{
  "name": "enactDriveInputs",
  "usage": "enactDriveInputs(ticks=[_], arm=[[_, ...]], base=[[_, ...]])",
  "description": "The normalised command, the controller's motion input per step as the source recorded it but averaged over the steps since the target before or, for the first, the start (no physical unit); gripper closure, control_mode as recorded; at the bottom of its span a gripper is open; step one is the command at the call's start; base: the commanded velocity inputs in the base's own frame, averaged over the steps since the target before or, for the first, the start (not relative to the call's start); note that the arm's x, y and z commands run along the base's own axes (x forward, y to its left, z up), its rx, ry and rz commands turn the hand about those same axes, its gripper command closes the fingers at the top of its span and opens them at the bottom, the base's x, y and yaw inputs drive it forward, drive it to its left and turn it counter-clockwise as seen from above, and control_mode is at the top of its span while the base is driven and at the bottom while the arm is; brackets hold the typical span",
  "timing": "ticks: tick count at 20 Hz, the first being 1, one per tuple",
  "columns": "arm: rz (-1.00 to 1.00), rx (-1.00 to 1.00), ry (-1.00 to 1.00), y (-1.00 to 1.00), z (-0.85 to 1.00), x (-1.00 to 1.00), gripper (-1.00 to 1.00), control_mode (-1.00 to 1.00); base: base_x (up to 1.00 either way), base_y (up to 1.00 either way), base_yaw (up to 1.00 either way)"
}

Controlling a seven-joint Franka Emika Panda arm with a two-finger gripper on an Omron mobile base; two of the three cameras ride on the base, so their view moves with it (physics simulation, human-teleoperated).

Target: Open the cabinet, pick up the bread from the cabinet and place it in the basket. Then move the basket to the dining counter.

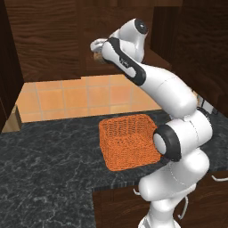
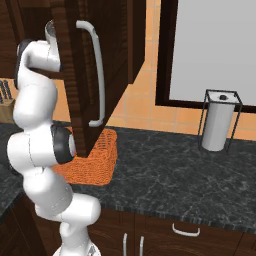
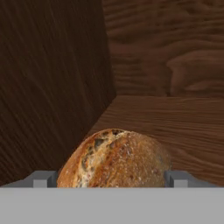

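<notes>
With the cabinet door hanging open, the gripper is sitting inside around the bread.
Fingers are standing wide either side of the loaf, no squeeze visible; the orange basket is waiting on the black counter.

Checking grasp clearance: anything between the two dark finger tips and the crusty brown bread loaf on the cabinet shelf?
Nothing. In the hand view the crusty brown bread loaf sits directly between the gripper's finger tips, on the dark wood cabinet shelf, with no other object intervening.
</notes>
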Motion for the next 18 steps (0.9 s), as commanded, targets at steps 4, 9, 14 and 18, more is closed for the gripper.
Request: enactDriveInputs(ticks=[4, 9, 14, 18], arm=[[-0.02, 0.0, -0.14, -0.05, 0.17, -1.0, 1.0, -1.0], [-0.11, 0.01, 0.05, -0.25, 0.49, -1.0, 1.0, -1.0], [-0.15, 0.01, 0.22, -0.29, 0.36, -1.0, 1.0, -1.0], [-0.13, 0.02, 0.2, -0.29, 0.0, -1.0, 1.0, -1.0]], base=[[0.0, 0.0, 0.0], [0.0, 0.0, 0.0], [0.0, 0.0, 0.0], [0.0, 0.0, 0.0]])
